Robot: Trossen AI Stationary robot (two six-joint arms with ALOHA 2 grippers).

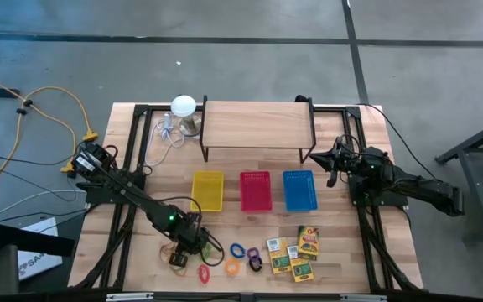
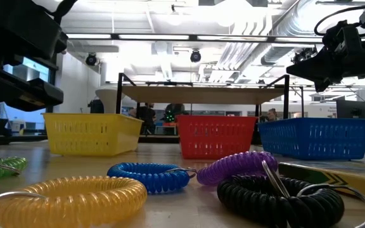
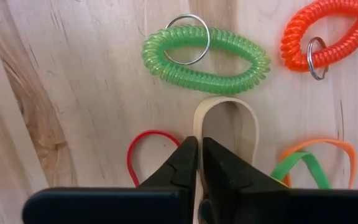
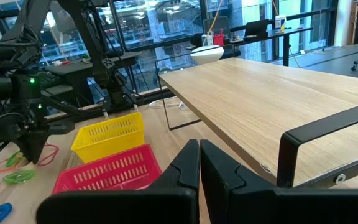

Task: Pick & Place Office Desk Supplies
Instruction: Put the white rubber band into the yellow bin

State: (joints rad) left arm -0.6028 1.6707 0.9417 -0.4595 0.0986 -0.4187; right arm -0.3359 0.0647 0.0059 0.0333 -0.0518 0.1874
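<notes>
At desk front-left, the left gripper (image 3: 199, 149) is down on the rubber bands, fingers pinched nearly together on the near end of the beige band (image 3: 225, 124); looks like a grip, but the band lies flat, not lifted. Red band (image 3: 143, 152) sits just beside the fingers on one side, the orange band (image 3: 319, 149) and green band (image 3: 297, 167) overlapping on the other. Green coil ring (image 3: 205, 56) and orange coil ring (image 3: 319, 37) lie just beyond, untouched.

Progress, as I read it: barely started. Nothing visibly sorted yet. Blue ring (image 1: 237, 251), yellow ring (image 1: 231, 268) and a dark ring (image 1: 255, 263) are all on the desk front-centre, with the card boxes (image 1: 296, 252) clustered to their right (five or so, hard to count).

Containers: yellow basket (image 1: 208, 191), red basket (image 1: 256, 191) and blue basket (image 1: 299, 190) in a row mid-desk, in front of the wooden shelf (image 1: 257, 124). All three look empty from above; the level view shows nothing over their rims either.

Right gripper (image 4: 199, 163) is closed on nothing, parked up high at the shelf's right end, waiting.

Left to do: basically everything. Lift this band, drop it in a basket (which one I can't tell), then repeat for the rest.
</notes>
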